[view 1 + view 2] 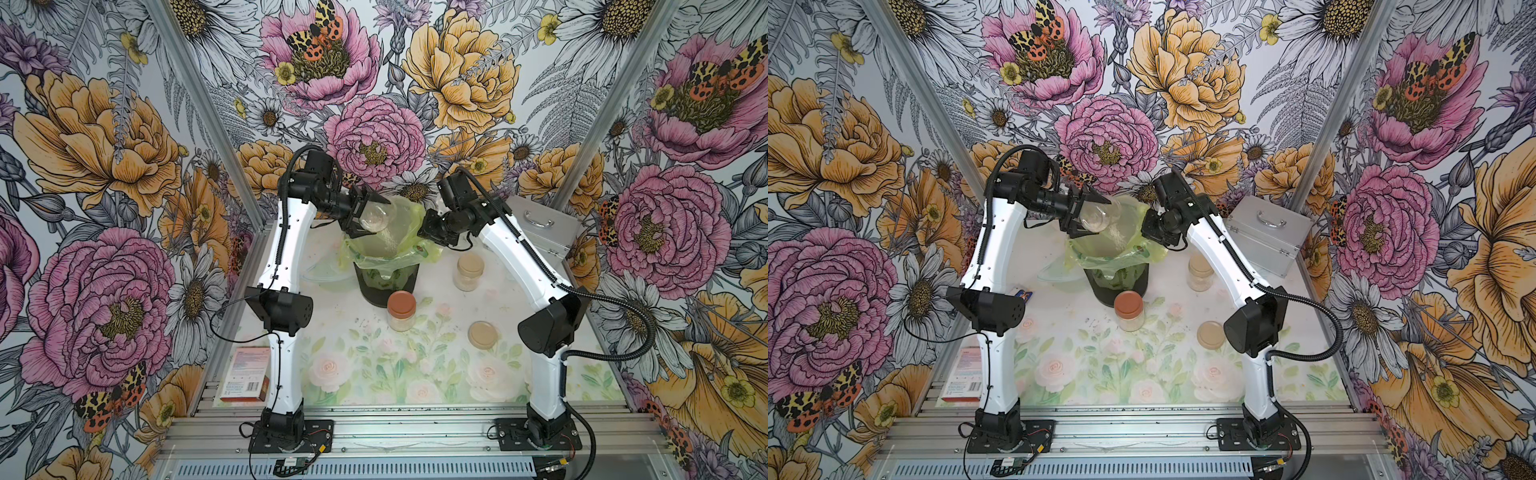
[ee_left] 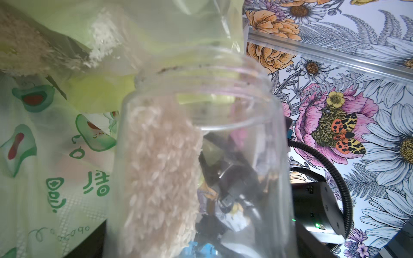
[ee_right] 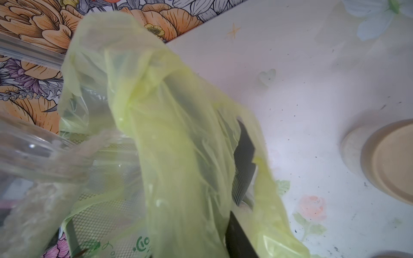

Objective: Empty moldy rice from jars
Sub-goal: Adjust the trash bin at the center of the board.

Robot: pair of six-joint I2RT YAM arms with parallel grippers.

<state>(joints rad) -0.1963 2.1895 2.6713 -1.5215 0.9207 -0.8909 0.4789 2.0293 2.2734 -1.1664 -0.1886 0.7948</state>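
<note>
**Open jar tipped over the bin, rice running out**

The left tool (image 1: 371, 216) is clamped on the open jar (image 1: 1096, 218), which is tilted above the bin (image 1: 386, 286) near the table's (image 1: 374, 374) far edge. The moldy rice (image 2: 161, 169) lies toward the jar's mouth. The right tool is at the yellow-green bag's rim, but I cannot tell how its jaws stand. A red-lidded jar (image 1: 401, 309) and a beige-lidded jar (image 1: 469, 272) stand upright nearby.

Glossy clear jar (image 2: 234, 156), thin translucent plastic bag (image 3: 178, 134), brushed metal case (image 1: 540, 226).
</note>
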